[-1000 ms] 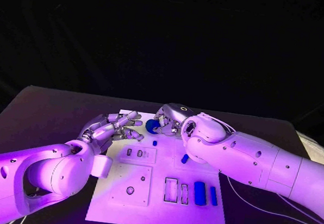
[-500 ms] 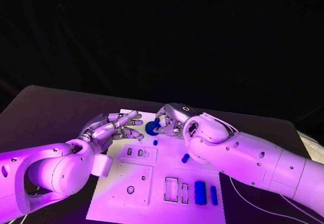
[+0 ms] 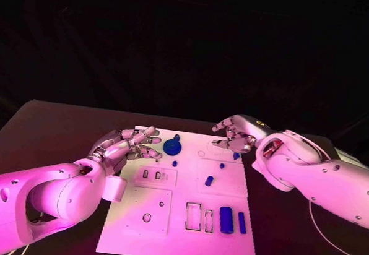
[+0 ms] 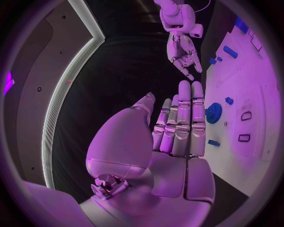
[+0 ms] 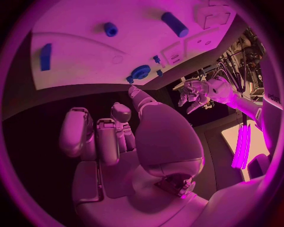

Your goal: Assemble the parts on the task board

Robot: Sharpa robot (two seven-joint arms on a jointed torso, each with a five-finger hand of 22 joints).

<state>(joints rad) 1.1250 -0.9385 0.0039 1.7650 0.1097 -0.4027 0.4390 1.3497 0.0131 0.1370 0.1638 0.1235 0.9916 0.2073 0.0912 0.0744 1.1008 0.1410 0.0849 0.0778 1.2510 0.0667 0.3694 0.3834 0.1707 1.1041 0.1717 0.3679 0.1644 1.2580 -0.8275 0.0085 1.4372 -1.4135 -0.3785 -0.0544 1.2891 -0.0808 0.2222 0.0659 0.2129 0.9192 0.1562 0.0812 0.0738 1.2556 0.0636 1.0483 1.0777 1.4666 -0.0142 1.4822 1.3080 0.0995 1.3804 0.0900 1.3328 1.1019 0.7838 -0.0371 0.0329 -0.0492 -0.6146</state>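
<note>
Task board (image 3: pixel 181 239), the white plate, lies flat on the black surface (image 3: pixel 50 125) between the two arms. Its blue parts sit scattered on it: a round blue disc part (image 3: pixel 172 147) near the far end, just beside the fingertips of the left robot hand (image 3: pixel 127 147); a small blue peg (image 3: pixel 175 163) close to that same hand; a short blue piece (image 3: pixel 209 181) further toward the middle of the board; and a thick blue cylinder (image 3: pixel 226 219) with a thin blue bar (image 3: pixel 242 222) beside it, both well apart from either hand, at the near end next to two rectangular slots (image 3: pixel 200 217).

The left robot hand hovers over the left edge of the board with its fingers spread and held apart, grasping nothing (its wrist view shows the fingers straight and side by side, with the disc just past them).

The right robot hand (image 3: pixel 238 133) is at the far right corner of the board, its fingers curled in. A small blue stud (image 3: pixel 236 156) lies just beside its fingertips and another small blue stud (image 3: pixel 222 166) a little further onto the board. Its own wrist view shows the fingers folded toward the palm with nothing between them, so it is part open and empty.
</note>
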